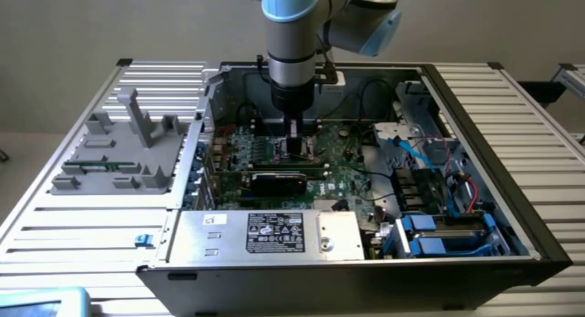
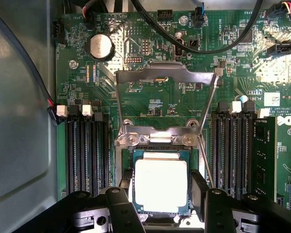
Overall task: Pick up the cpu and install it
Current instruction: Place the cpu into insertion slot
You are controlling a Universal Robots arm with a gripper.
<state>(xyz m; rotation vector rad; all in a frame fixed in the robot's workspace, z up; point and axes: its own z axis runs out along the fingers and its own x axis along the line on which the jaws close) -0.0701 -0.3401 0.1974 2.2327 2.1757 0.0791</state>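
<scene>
**Fig.** Open PC case [image 1: 539,228], black sheet-metal walls, on a ribbed grey aluminium table [image 1: 82,228]. The arm [image 1: 292,50], a grey tube w/ pale blue joint caps, reaches straight down into the case. The gripper [image 1: 294,149] sits low over the centre of the green motherboard [image 1: 347,176].

**(a) Ext. view.** Matte silver power-supply box [image 1: 265,235] w/ black label along the near edge. Flat black card [image 1: 279,181] just in front of the gripper. Grey moulded plastic fixture [image 1: 119,153] on the table at the exterior view's left, close beside the case.

**(b) Wrist view.** The cpu [image 2: 161,184] is a flat square w/ rounded corners. Its top is smooth bright silver metal that glares near white, w/ a thin green substrate rim. It lies level, directly over the socket, just beside the steel hinge plate [image 2: 155,139]. Whether it is fully seated cannot be told.

The gripper [image 2: 161,188] has black matte fingers [image 2: 200,187] closed against two opposite edges of the cpu, holding it. The bare-steel load frame [image 2: 165,75], a thin stamped rectangle, stands swung open. Black ribbed RAM slots [image 2: 85,150] flank the socket on both sides. A round shiny coin cell [image 2: 101,47] and glossy black cables [image 2: 208,43] lie farther off.
</scene>
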